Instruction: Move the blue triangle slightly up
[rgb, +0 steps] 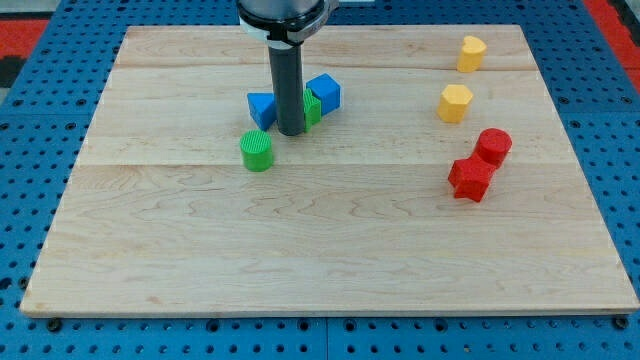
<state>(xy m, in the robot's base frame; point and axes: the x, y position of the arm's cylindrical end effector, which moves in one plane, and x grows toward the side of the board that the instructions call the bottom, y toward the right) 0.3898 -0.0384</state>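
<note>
My tip (291, 132) stands on the board at the upper middle, among a cluster of blocks. A blue block (261, 108), seemingly the triangle, lies just left of the rod and touches it; the rod hides its right part. A blue cube (326, 91) lies just right of the rod, slightly higher. A green block (313, 108) peeks out right of the rod, below the blue cube, mostly hidden. A green cylinder (257, 151) sits just below and left of the tip.
A yellow block (471, 53) and a yellow hexagon block (455, 102) sit at the upper right. A red cylinder (492, 146) and a red star-like block (470, 179) sit at the right, touching. The wooden board (320, 250) lies on a blue pegboard.
</note>
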